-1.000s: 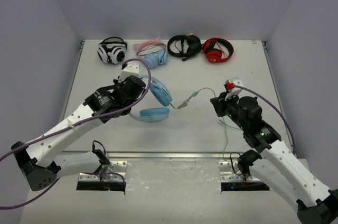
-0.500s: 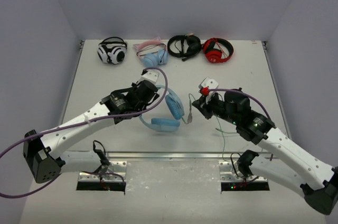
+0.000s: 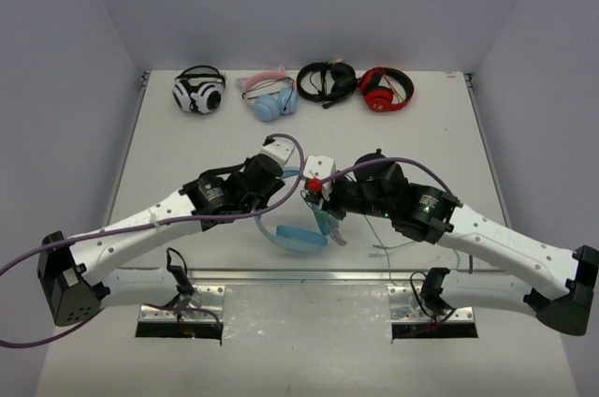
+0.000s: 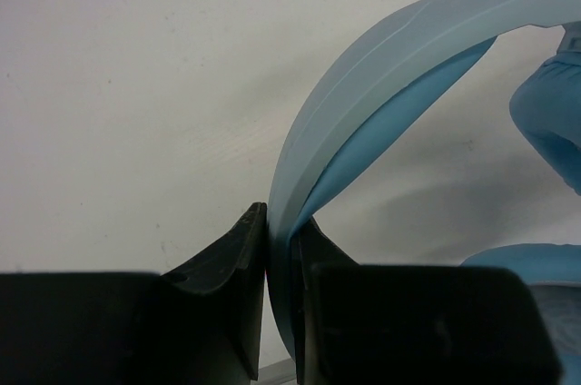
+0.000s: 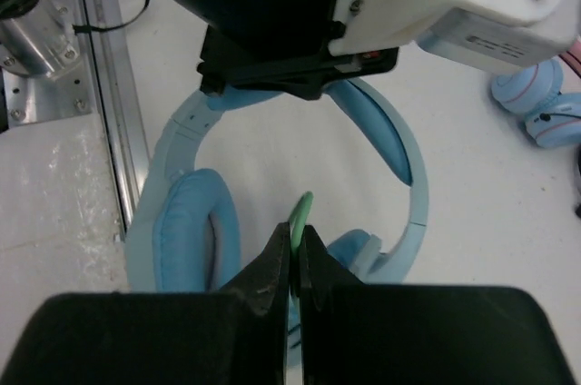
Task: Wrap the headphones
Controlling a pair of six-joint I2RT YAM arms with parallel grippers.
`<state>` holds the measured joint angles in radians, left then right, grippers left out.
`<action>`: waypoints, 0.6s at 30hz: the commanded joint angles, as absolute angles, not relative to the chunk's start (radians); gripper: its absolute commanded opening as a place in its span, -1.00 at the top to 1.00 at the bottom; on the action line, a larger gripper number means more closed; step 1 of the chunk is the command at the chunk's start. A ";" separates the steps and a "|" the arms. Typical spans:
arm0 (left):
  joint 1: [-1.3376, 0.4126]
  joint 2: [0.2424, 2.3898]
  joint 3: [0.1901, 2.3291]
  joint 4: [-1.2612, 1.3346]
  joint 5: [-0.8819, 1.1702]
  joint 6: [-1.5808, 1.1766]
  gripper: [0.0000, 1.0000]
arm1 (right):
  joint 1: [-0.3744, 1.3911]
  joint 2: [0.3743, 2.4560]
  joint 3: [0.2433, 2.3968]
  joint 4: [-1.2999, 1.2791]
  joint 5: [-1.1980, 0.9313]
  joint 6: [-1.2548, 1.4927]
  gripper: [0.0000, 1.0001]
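Observation:
The light-blue headphones (image 3: pixel 301 236) sit near the table's front centre, between both arms. My left gripper (image 3: pixel 281 193) is shut on their wide headband (image 4: pixel 381 85), which arcs up and to the right in the left wrist view. My right gripper (image 3: pixel 318 210) is shut on the pale-green cable (image 5: pixel 299 212), just above the headphones; one padded cup (image 5: pixel 186 231) lies left of it and the headband (image 5: pixel 399 167) curves behind. The cable (image 3: pixel 393 245) trails loose to the right under the right arm.
Along the back edge lie white-and-black headphones (image 3: pixel 198 93), the small blue pair with the pink cat-ear band (image 3: pixel 273 97), a black pair (image 3: pixel 327 80) and the red-and-black pair (image 3: pixel 386 90). A metal rail (image 3: pixel 309 275) runs along the table's front edge.
Both grippers moved toward the front centre. The left carried the headphones right and forward. The right swung left with the cable and now sits right over the headphones.

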<state>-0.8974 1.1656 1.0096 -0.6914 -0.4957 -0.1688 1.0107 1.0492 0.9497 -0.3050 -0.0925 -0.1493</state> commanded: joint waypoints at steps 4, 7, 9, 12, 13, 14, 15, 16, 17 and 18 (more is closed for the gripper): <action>-0.949 1.039 1.000 -0.549 -0.374 -0.152 0.99 | 1.012 1.118 1.124 -0.376 0.020 -0.291 0.97; -0.971 1.016 0.991 -0.545 -0.385 -0.150 0.99 | 1.012 1.147 1.166 -0.394 0.106 -0.319 0.97; -0.983 1.014 0.991 -0.542 -0.385 -0.147 0.99 | 1.011 1.163 1.180 -0.399 0.144 -0.334 0.97; -0.994 1.016 0.994 -0.546 -0.382 -0.149 0.99 | 1.012 1.192 1.200 -0.417 0.198 -0.344 0.97; -0.996 1.015 0.994 -0.548 -0.387 -0.150 0.99 | 1.012 1.193 1.195 -0.410 0.218 -0.347 0.97; -0.996 1.015 0.994 -0.549 -0.396 -0.150 0.99 | 1.012 1.192 1.189 -0.400 0.239 -0.345 0.97; -0.997 1.011 0.994 -0.551 -0.399 -0.152 0.99 | 1.012 1.187 1.183 -0.381 0.273 -0.344 0.97; -0.997 1.008 0.994 -0.551 -0.400 -0.152 0.99 | 1.012 1.184 1.171 -0.370 0.291 -0.344 0.97; -0.997 1.002 0.991 -0.551 -0.414 -0.153 0.99 | 1.011 1.180 1.163 -0.358 0.311 -0.344 0.97; -0.997 0.999 0.994 -0.552 -0.422 -0.155 0.99 | 1.009 1.178 1.157 -0.351 0.325 -0.342 0.97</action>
<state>-0.9707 1.0389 0.9794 -0.6479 -0.4335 -0.1390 1.0130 1.1862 1.1507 -0.4351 0.1963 -0.2882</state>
